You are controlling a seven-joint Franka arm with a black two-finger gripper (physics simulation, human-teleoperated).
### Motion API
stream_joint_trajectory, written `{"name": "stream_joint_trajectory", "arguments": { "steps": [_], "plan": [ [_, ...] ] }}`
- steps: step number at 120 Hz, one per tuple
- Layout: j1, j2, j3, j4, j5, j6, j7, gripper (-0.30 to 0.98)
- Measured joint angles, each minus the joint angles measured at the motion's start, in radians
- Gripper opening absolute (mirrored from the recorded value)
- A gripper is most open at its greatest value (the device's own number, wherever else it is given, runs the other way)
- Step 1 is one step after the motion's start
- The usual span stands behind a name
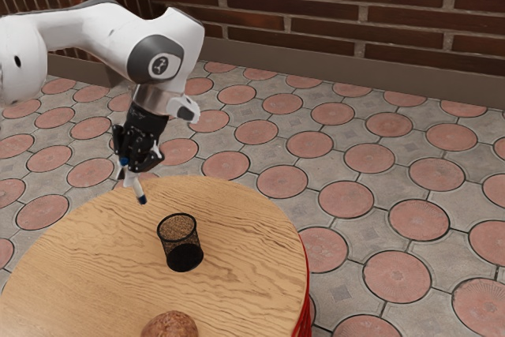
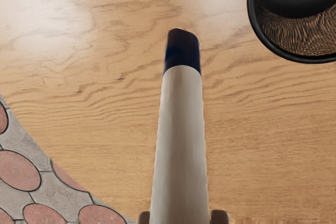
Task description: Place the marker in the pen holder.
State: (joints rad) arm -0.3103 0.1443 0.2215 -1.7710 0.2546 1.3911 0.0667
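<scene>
White-barrelled marker with a dark blue end (image 1: 138, 188): gripped, leaning a little, blue end below the fingers (image 2: 219, 217); the carrying step seems in hand.
Fingers: closed on the barrel from both sides, above the round wooden tabletop (image 1: 252, 222).
Black mesh pen holder (image 1: 181, 247): upright, lower than the fingers and off to one side, apart from the marker.
Next move: probably across until the blue end is over the opening, then down (the rim could catch a tilted barrel).
Hard to make out: the marker's upper end among the fingers; brown rounded lump (image 1: 171, 326), nearer the camera than the holder, cut off.
</scene>
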Motion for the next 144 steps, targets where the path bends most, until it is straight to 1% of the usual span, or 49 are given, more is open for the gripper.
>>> {"name": "stream_joint_trajectory", "arguments": {
  "steps": [21, 37, 56, 76, 94, 115, 144],
  "plan": [
    [-0.003, 0.119, -0.003, 0.076, -0.011, -0.077, -0.011, -0.06],
    [-0.003, 0.142, -0.023, 0.127, -0.017, -0.102, -0.012, -0.05],
    [-0.005, 0.169, -0.054, 0.137, -0.041, -0.117, -0.012, -0.03],
    [-0.004, 0.202, -0.087, 0.169, -0.062, -0.119, -0.013, -0.03],
    [0.004, 0.234, -0.089, 0.181, -0.076, -0.114, -0.011, -0.04],
    [0.005, 0.242, -0.09, 0.185, -0.084, -0.104, -0.007, -0.05],
    [0.027, 0.281, -0.088, 0.192, -0.105, -0.053, 0.0, -0.05]
  ]
}}
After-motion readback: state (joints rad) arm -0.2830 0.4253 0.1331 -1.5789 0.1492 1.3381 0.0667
